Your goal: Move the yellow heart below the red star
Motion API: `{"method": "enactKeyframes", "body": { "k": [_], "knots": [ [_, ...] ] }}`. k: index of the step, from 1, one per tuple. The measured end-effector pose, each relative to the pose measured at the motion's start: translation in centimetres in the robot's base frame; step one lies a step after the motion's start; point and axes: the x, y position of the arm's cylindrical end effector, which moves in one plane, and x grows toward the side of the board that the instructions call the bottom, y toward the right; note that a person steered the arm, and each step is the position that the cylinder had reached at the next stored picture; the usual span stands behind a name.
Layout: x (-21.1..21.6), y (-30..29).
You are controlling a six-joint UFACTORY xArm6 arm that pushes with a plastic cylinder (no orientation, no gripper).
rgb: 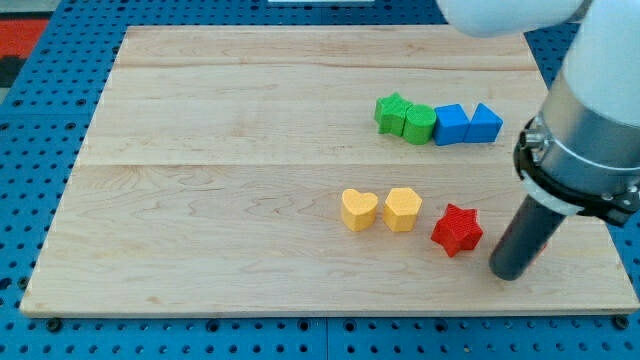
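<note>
The yellow heart (358, 209) lies on the wooden board, right of centre. A yellow hexagon-like block (402, 208) sits just right of it, close beside it. The red star (457, 229) lies further right and slightly lower. My tip (507, 272) is at the end of the dark rod, to the right of and a little below the red star, apart from it. A small red shape shows just behind the rod at its right; I cannot make it out.
A row of blocks lies at the upper right: a green star (392, 112), a green cylinder-like block (419, 123), a blue cube (451, 124) and a blue triangular block (485, 123). The board's right edge (590, 200) is near the rod.
</note>
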Motion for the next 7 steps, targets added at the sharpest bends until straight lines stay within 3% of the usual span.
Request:
{"method": "enactKeyframes", "body": {
  "k": [2,5,7],
  "knots": [
    [-0.5,2.2],
    [0.4,-14.9],
    [-6.4,-19.6]
  ]
}}
